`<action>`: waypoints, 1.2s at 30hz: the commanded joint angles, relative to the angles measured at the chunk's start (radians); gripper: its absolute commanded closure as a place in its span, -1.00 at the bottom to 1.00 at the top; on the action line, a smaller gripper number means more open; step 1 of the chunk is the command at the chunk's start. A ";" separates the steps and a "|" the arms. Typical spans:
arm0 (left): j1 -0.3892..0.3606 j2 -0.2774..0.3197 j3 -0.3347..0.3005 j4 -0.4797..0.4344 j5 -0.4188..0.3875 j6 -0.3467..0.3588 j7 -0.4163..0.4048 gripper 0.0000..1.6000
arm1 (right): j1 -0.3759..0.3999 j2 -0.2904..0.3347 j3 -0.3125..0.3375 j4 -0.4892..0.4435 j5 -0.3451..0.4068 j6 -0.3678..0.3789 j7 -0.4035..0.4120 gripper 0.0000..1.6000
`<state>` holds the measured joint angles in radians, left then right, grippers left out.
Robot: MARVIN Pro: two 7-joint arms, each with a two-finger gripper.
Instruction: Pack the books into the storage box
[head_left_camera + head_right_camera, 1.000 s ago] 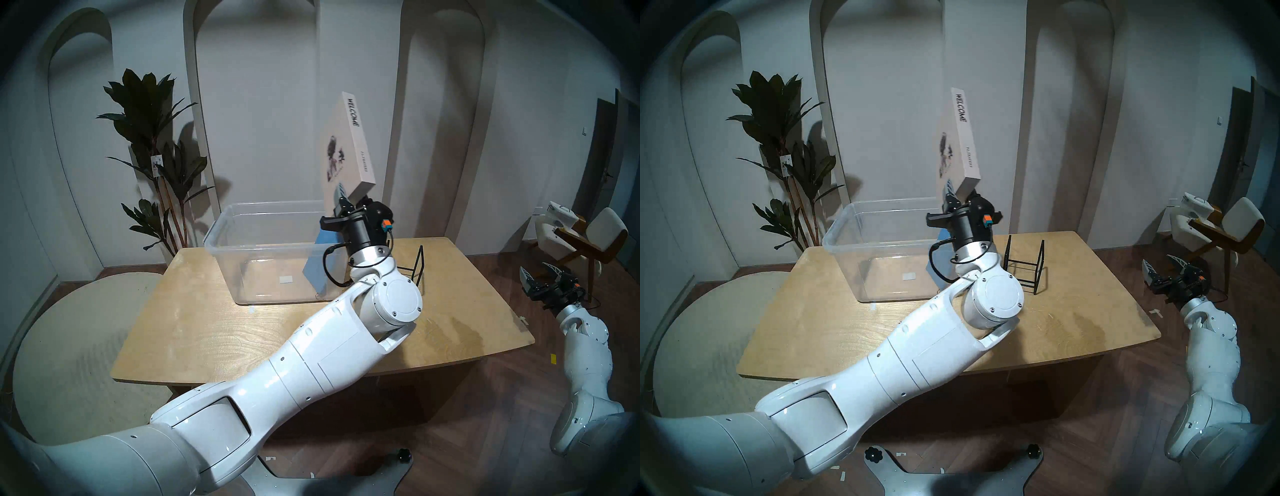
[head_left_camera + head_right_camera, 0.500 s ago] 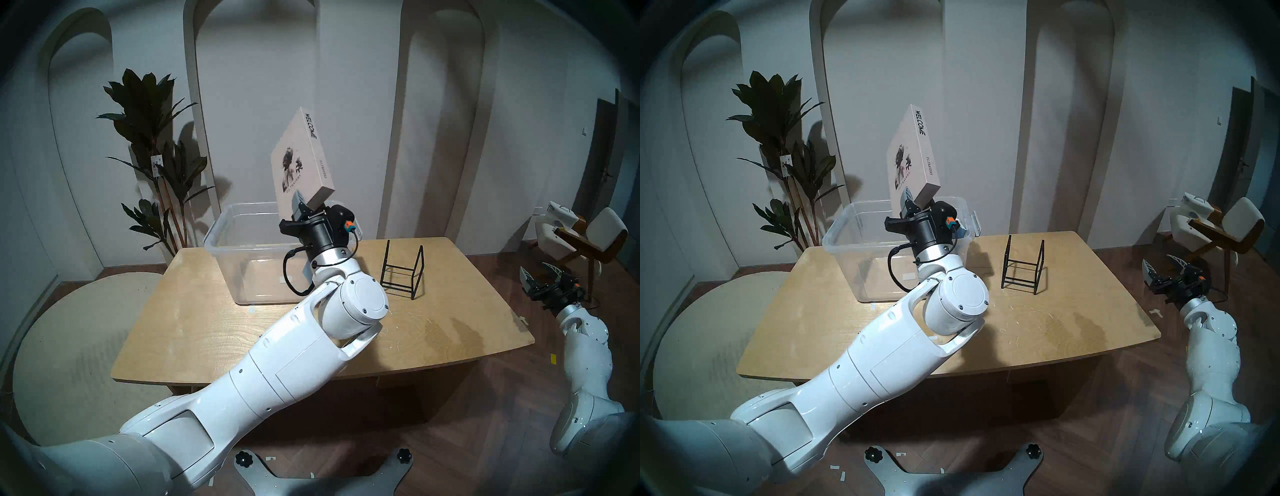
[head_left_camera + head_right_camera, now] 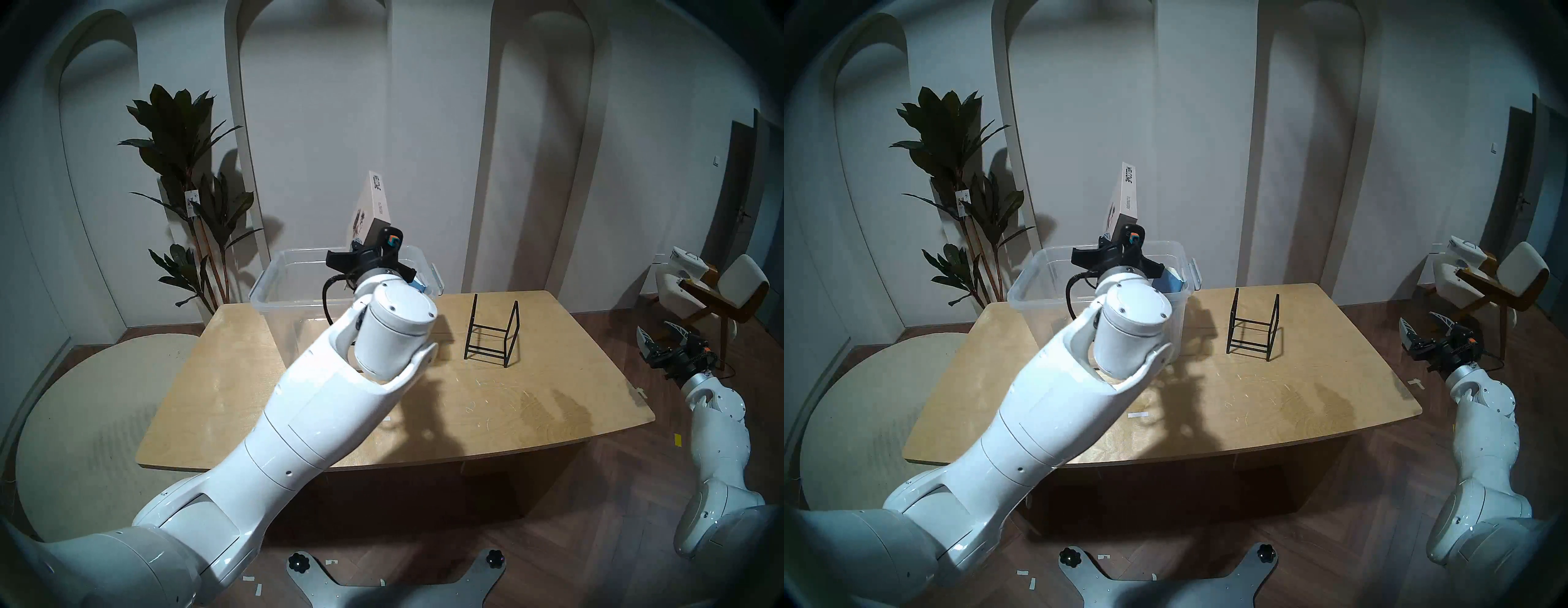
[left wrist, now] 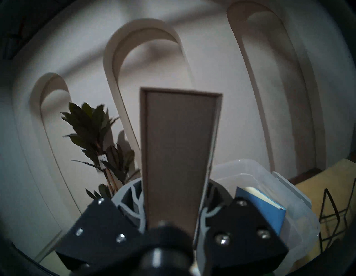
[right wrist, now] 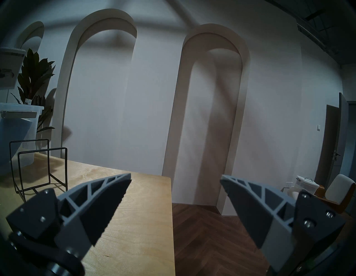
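Two books were in play when you reached this moment. Your left gripper (image 3: pixel 360 248) was clamped on the lower end of the white book (image 3: pixel 373 204), which stood tilted in the air over the far right part of the storage box (image 3: pixel 271 288), its "WELCOME" spine facing the head cameras. From the left wrist you looked straight along the book's page edge (image 4: pixel 179 154), with a gray finger (image 4: pixel 134 202) pressed against each cover; the fingertips themselves were hidden behind the book. You had the white book above the box's rim, not inside it.

You could see the blue book (image 3: pixel 1168 282) already inside the storage box, leaning against its right end wall just beside the latch handle (image 3: pixel 1194 271). In the left wrist view its blue cover (image 4: pixel 256 210) showed with a pale strip of pages along the top.

Your right gripper (image 3: pixel 659 339) hung off the right end of the desk (image 3: pixel 530 403), well apart from both books, its jaws spread wide and holding nothing; the right wrist view showed its two serrated fingers (image 5: pixel 107 200) far apart over the desk corner and the wooden floor (image 5: pixel 212 241).

You also had the black wire book rack (image 3: pixel 492 335) standing empty on the desk to the right of the box, near it but not touching. A potted plant (image 3: pixel 186 178) stood against the wall behind the desk's left end, and a chair (image 3: pixel 717 293) sat at the far right of the room.
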<state>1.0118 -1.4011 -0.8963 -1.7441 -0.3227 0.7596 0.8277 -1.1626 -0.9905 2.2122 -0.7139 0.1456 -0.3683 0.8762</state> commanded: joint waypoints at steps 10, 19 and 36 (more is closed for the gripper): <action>-0.086 0.029 -0.120 -0.017 -0.178 0.200 -0.137 1.00 | 0.009 0.012 0.000 -0.022 -0.001 -0.011 0.002 -1.00; -0.124 0.037 -0.126 -0.002 -0.187 0.200 -0.150 -1.00 | 0.010 0.012 0.001 -0.021 -0.001 -0.012 0.003 -1.00; -0.124 0.100 -0.025 -0.181 0.006 0.188 0.015 -1.00 | 0.012 0.012 0.001 -0.017 -0.001 -0.011 0.003 -1.00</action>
<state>0.9033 -1.3291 -0.9386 -1.8079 -0.4310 0.9559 0.7229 -1.1625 -0.9900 2.2125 -0.7146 0.1439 -0.3736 0.8769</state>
